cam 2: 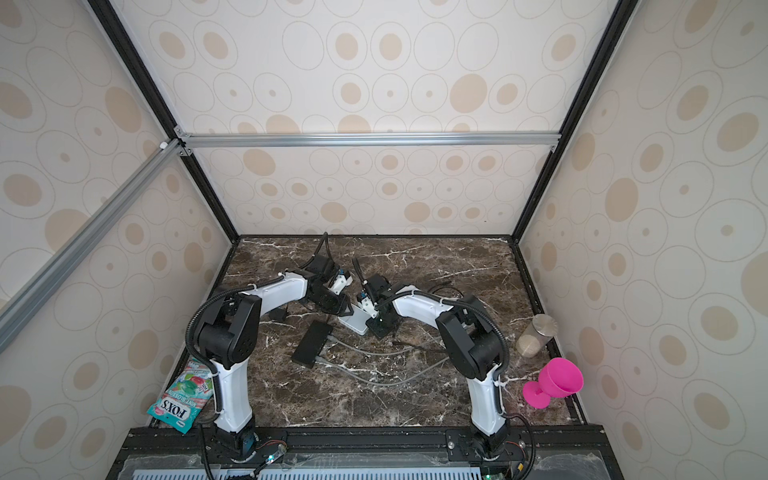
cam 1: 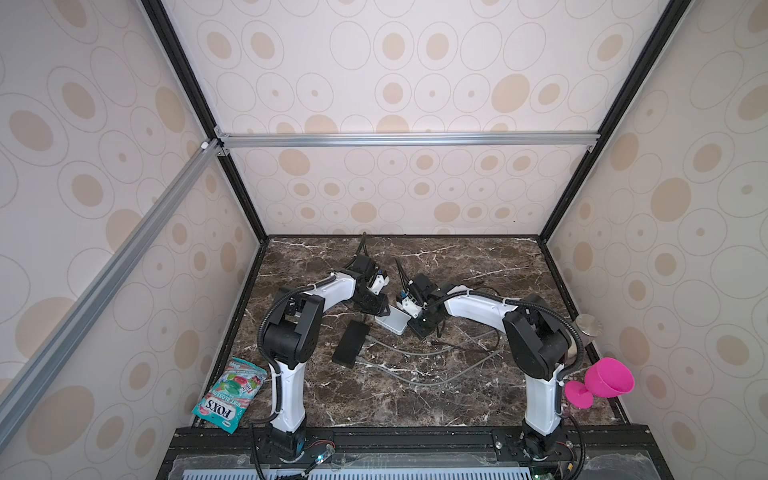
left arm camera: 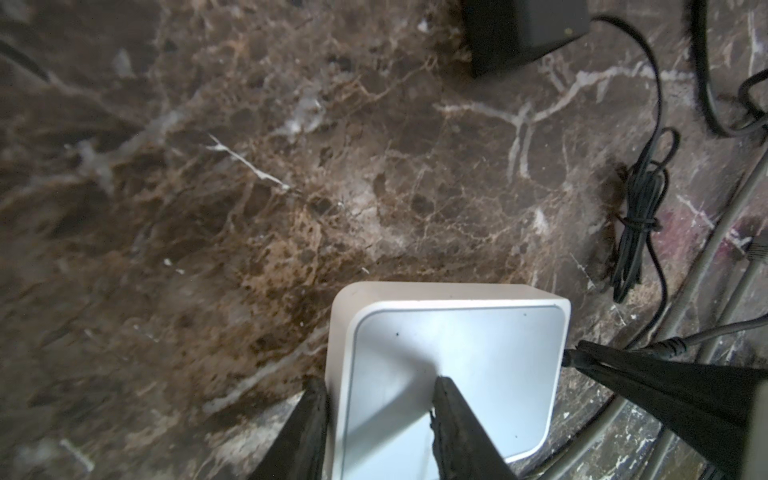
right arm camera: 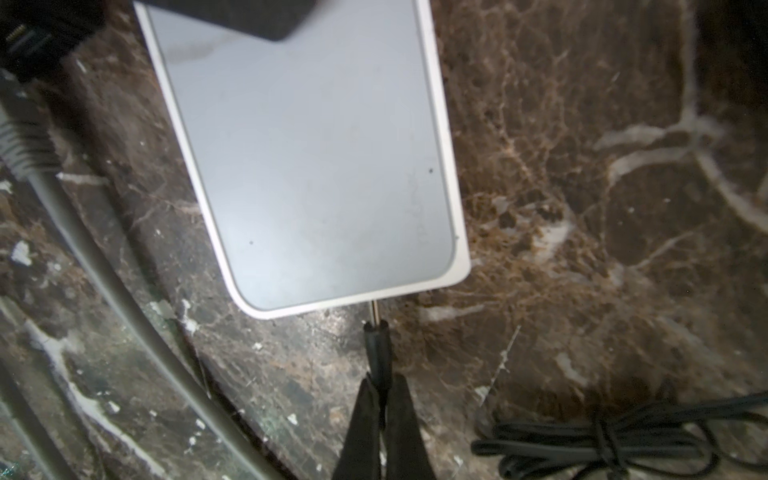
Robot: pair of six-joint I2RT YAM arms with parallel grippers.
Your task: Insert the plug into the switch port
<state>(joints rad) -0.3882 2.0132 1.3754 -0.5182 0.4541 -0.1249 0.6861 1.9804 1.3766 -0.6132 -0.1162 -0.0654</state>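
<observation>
Plug [right arm camera: 376, 353] pinched in right gripper [right arm camera: 384, 399], metal tip at the switch [right arm camera: 307, 166] edge, just entering. Left gripper [left arm camera: 380, 399] clamps one corner of the switch, which lies on the surface [left arm camera: 249, 187].

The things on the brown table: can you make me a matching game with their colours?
Things:
1. goblet
2. switch box
3. candy bag
4. plug

Colours:
A. white
B. black
C. pink
D. teal

Pairs: 1-C, 2-A, 3-D, 4-B
</observation>
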